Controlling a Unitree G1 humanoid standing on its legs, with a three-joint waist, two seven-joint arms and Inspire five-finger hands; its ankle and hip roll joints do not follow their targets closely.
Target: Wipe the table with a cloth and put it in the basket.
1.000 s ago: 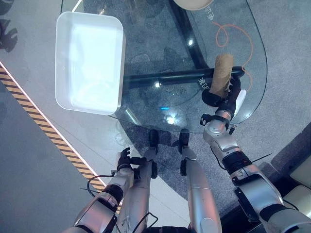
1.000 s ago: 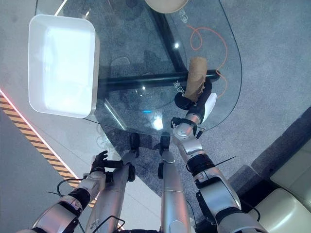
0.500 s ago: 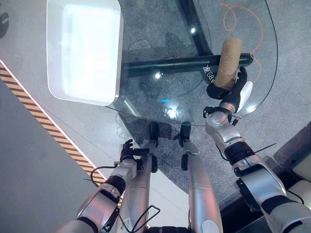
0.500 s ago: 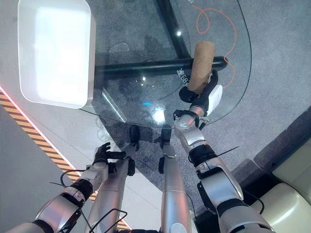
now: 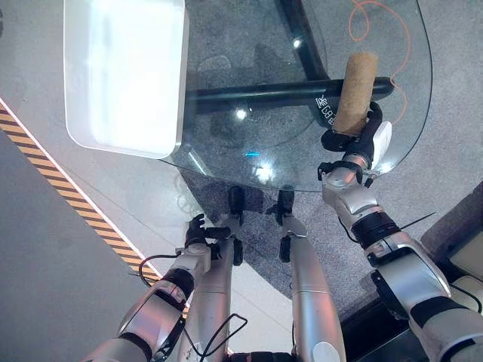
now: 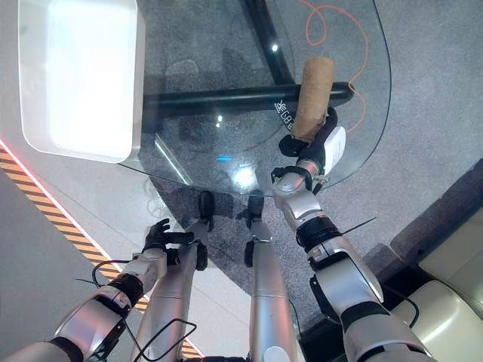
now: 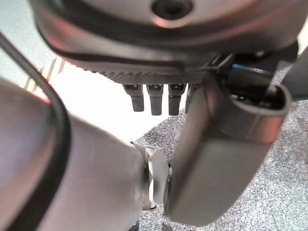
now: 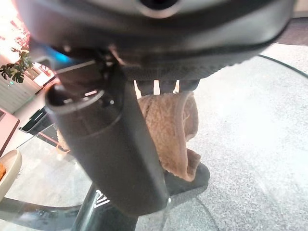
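Far left, I see the basket — a white, shallow rectangular tub with rounded corners and smooth glossy walls, resting on the far-left part of the table with its near-left corner overhanging the edge. Below it on the floor runs a diagonal stripe of yellow-and-black hazard tape across pale smooth flooring.

Near left, my left hand hangs low beside the table's near edge, well apart from the basket; its dark fingers are loosely extended and hold nothing.

Centre, the table is a clear glass sheet with a rounded outline, bright reflections on its surface, and a black tubular frame bar running left to right beneath it; speckled grey carpet shows through the glass.

Right, my right hand sits at the table's near-right edge, fingers and black thumb still open around the near end of the cloth. The cloth is a tan, nubbly terry towel rolled into a cylinder, lying on the glass and pointing away to the far side — across the frame bar. A thin orange cord loops on the carpet beyond it.
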